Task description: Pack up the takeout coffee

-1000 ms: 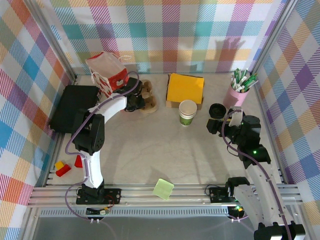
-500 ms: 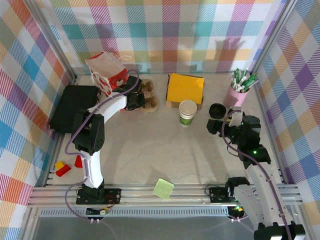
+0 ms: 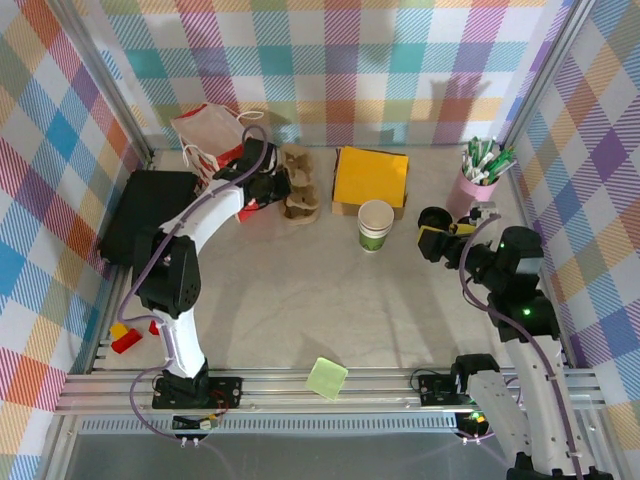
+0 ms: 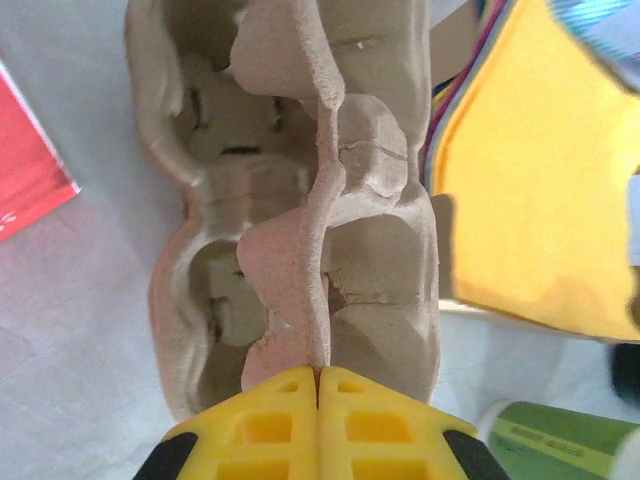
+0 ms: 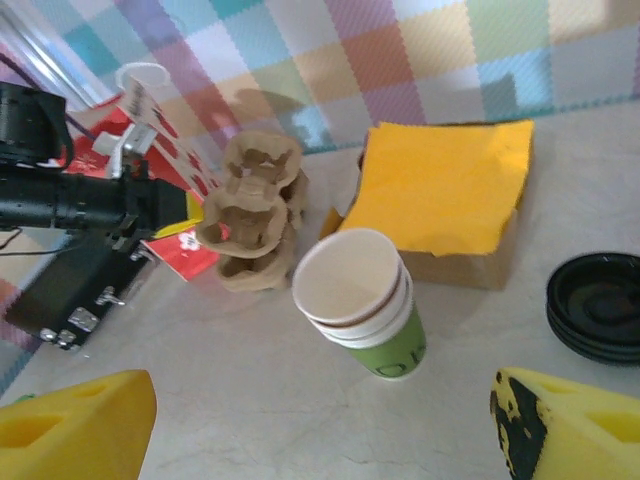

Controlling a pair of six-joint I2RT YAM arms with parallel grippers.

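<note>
Top view: left gripper (image 3: 272, 186) is at the back left of the counter (image 3: 300, 300), right against the cardboard cup carrier (image 3: 298, 186). The red-and-white paper bag (image 3: 212, 140) lies just behind it, with a black case (image 3: 148, 212) to the left. The takeout coffee (image 3: 376, 225) stands upright mid-counter, just in front of a yellow sheet (image 3: 370, 176) on a box. Right gripper (image 3: 432, 243) is to the cup's right and apart from it, beside the black lids (image 3: 434, 217). A pink cup of pens (image 3: 477, 182) is behind that.

Left wrist: the gripper (image 4: 318, 375) is clenched on the carrier's (image 4: 300, 200) thin centre ridge, with the yellow fingers (image 4: 270, 425) pressed together on it. The yellow sheet (image 4: 540, 180) is on the right and the cup's green side (image 4: 560, 440) is at the bottom right.

Right wrist: the gripper (image 5: 322, 410) is released, jaws wide with nothing between them. The cup (image 5: 365, 300) is upright ahead and untouched, and several nested rims are visible. The carrier (image 5: 255, 210) is behind it to the left, the lids (image 5: 600, 305) to the right.
</note>
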